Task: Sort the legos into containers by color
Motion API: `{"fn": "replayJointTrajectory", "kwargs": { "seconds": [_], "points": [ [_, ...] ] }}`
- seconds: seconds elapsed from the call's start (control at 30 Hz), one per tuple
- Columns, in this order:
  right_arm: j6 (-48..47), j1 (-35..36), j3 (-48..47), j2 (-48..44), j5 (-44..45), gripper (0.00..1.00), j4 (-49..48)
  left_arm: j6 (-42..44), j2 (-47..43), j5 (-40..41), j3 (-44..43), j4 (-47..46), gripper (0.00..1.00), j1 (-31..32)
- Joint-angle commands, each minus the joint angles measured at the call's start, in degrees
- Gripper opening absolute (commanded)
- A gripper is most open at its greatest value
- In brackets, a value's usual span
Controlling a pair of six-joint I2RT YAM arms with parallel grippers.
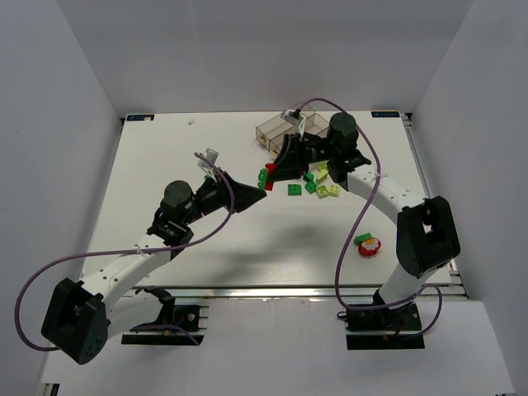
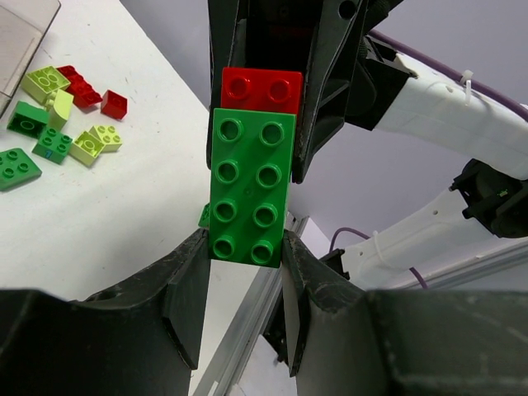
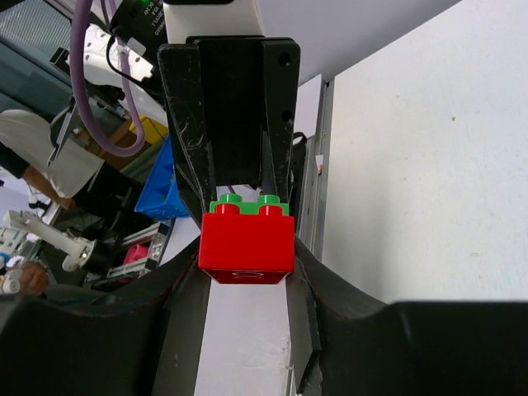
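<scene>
A dark green brick (image 2: pixel 250 186) and a red brick (image 2: pixel 261 89) are stuck together and held in the air between both grippers. My left gripper (image 2: pixel 245 247) is shut on the green brick's near end. My right gripper (image 3: pixel 247 264) is shut on the red brick (image 3: pixel 247 243), with the green one (image 3: pixel 246 203) behind it. In the top view the pair (image 1: pixel 266 175) hangs over the table's middle, between the left gripper (image 1: pixel 257 188) and the right gripper (image 1: pixel 276 169). Several loose legos (image 1: pixel 318 183) lie just right of it. The clear containers (image 1: pixel 279 132) stand behind.
A dark green brick (image 1: pixel 294 190) lies alone near the pile. A green brick (image 1: pixel 363 238) and a red round piece (image 1: pixel 370 247) sit at the right near the right arm. The pile also shows in the left wrist view (image 2: pixel 58 115), with the tray corner (image 2: pixel 21 33).
</scene>
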State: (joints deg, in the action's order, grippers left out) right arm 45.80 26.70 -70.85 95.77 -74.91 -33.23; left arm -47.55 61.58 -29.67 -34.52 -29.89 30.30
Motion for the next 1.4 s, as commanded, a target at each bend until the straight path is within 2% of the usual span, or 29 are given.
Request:
{"fn": "replayJointTrajectory", "kwargs": {
  "seconds": [0.0, 0.7, 0.77, 0.8, 0.83, 0.87, 0.9, 0.93, 0.97, 1.0, 1.03, 1.17, 1.3, 1.37],
  "points": [
    [-1.2, 0.1, -1.3, -0.4, -3.0, 0.01, -1.6, 2.5, -2.3, 3.4, -1.0, 4.1, 0.09, -0.1],
    [-2.8, -3.9, -1.4, -0.7, -5.1, 0.0, -1.7, 6.2, -5.7, 5.9, -2.6, 10.5, 0.08, -3.8],
    [-6.3, -5.0, -2.7, -0.5, -4.3, 0.0, 4.0, 6.9, -5.6, 6.9, -2.9, 11.3, 0.08, -3.8],
    [-14.0, -5.4, -5.4, -0.3, -3.6, 0.0, 8.3, 7.2, -5.5, 7.4, -3.1, 13.3, 0.08, -3.8],
    [-19.7, -5.7, -7.5, -0.2, -2.4, 0.0, 21.2, 7.6, -5.4, 9.1, -4.1, 14.8, 0.08, -3.8],
    [-26.7, -6.1, -10.2, 0.5, 2.7, 0.0, 29.4, 8.7, -4.8, 10.1, -4.7, 18.7, 0.07, -3.8],
    [-40.7, -6.2, -13.1, 0.8, 6.9, 0.0, 38.0, 9.3, -4.5, 11.1, -5.3, 20.5, 0.07, -3.8],
    [-45.1, -6.1, -17.4, 1.1, 11.6, 0.0, 44.1, 9.7, -4.4, 12.0, -6.2, 20.5, 0.07, -3.8],
    [-48.0, -6.0, -18.4, 1.2, 19.9, 0.0, 48.3, 10.0, -4.3, 13.2, -6.5, 23.1, 0.07, -3.8],
    [-49.5, -6.1, -19.1, 1.2, 24.6, 0.0, 49.0, 9.9, -4.5, 13.8, -6.6, 24.5, 0.07, -3.8],
    [-52.2, -6.1, -19.8, 1.2, 32.2, 0.0, 49.1, 9.7, -4.7, 14.4, -6.4, 24.7, 0.07, -3.8],
    [-52.3, -6.2, -18.3, 2.3, 45.7, 0.0, 41.7, 8.1, -6.7, 15.4, -5.2, 23.7, 0.07, -3.8],
    [-49.4, -6.1, -19.3, 7.3, 51.3, 0.0, 29.1, 6.4, -8.4, 16.1, -4.1, 22.9, 0.07, -3.8],
    [-47.5, -6.1, -21.2, 12.0, 54.4, 0.0, 26.7, 5.8, -9.2, 16.2, -4.0, 23.2, 0.07, -3.8]
  ]
}}
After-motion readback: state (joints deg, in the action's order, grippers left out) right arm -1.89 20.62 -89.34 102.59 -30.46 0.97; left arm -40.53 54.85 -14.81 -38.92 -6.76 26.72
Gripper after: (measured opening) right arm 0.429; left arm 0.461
